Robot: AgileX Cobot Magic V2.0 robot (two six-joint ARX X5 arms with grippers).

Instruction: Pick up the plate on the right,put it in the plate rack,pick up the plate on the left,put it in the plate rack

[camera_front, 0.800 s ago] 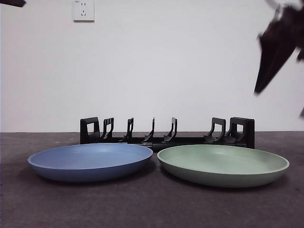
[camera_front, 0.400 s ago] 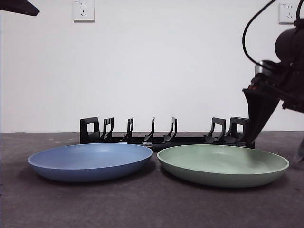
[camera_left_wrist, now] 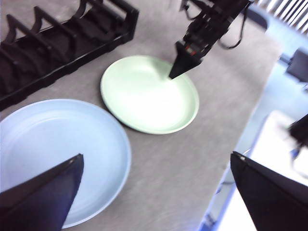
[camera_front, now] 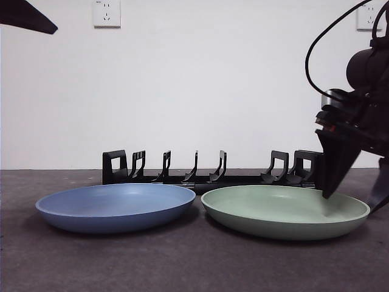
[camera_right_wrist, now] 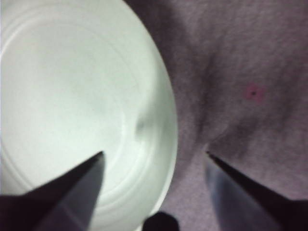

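At the far left of the front view only a black tip of the left end effector [camera_front: 27, 16] shows in the top corner; its wrist view shows it [camera_left_wrist: 156, 180] high above the tabletop [camera_front: 182, 261], its two jaws spread wide apart and holding nothing. Below it on the grey tabletop lies the blue plate [camera_front: 115, 207], flat and right side up, nearer the camera than the plate rack [camera_front: 213, 167]. The plate rack runs along behind both plates, a long low black frame with blocky ends and pairs of upright curved prongs, none of them holding a plate. Just right of the blue plate, with a narrow gap between their rims, lies the green plate [camera_front: 285, 212], also flat on the tabletop in front of the rack's right half. At the right edge the right end effector [camera_front: 352, 194] hangs low over the green plate's right rim, jaws apart: one dark jaw points down inside the plate's bowl, the other stands outside the rim over the tabletop. Its wrist view [camera_right_wrist: 153, 159] shows the same straddle, the pale green rim [camera_right_wrist: 171, 120] running between the two jaws, neither of them clearly touching it.
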